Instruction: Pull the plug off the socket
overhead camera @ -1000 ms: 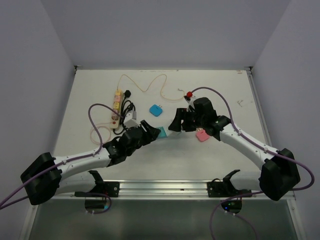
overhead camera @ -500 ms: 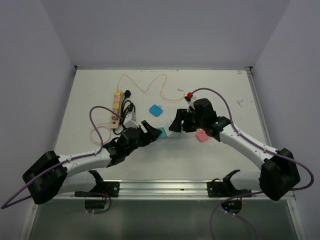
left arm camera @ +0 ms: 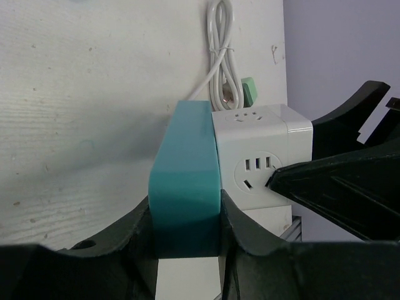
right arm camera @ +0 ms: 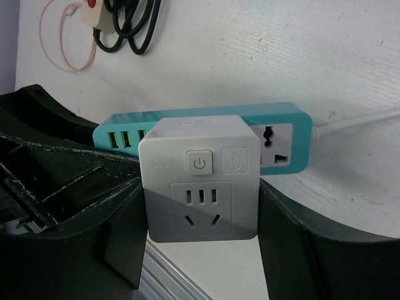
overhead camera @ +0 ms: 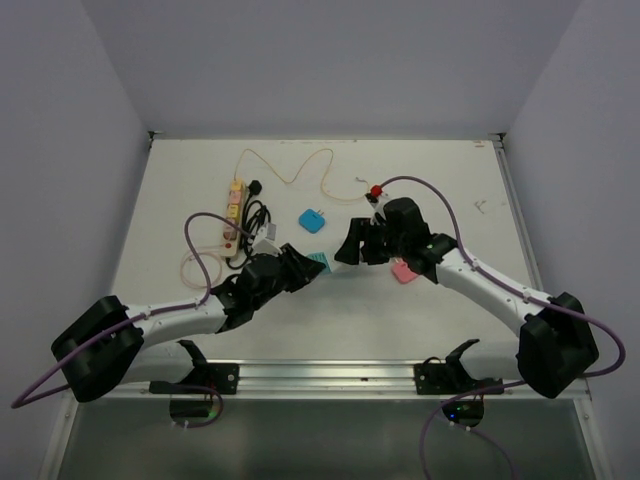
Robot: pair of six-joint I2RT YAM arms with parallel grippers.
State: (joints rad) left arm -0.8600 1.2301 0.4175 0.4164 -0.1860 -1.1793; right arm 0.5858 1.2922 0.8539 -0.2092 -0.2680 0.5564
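Item: white cube plug (right arm camera: pixel 200 187) — seated against the teal socket strip (left arm camera: pixel 186 181), on its 3 o'clock side in the left wrist view; the pair is at mid-tabletop (overhead camera: pixel 420 180).
Left gripper (left arm camera: pixel 186 219): clamped on the teal socket strip.
Right gripper (right arm camera: pixel 200 215): clamped on the white cube plug's sides.
Beige power strip (overhead camera: pixel 233 208) — 10 o'clock of the pair.
Blue adapter (overhead camera: pixel 312 220): 12 o'clock.

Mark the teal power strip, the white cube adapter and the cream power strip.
teal power strip (left arm camera: pixel 187 150): left wrist view, lighter upper face
white cube adapter (right arm camera: pixel 200 206): right wrist view, front socket face
cream power strip (overhead camera: pixel 233 210): top external view, mid-length
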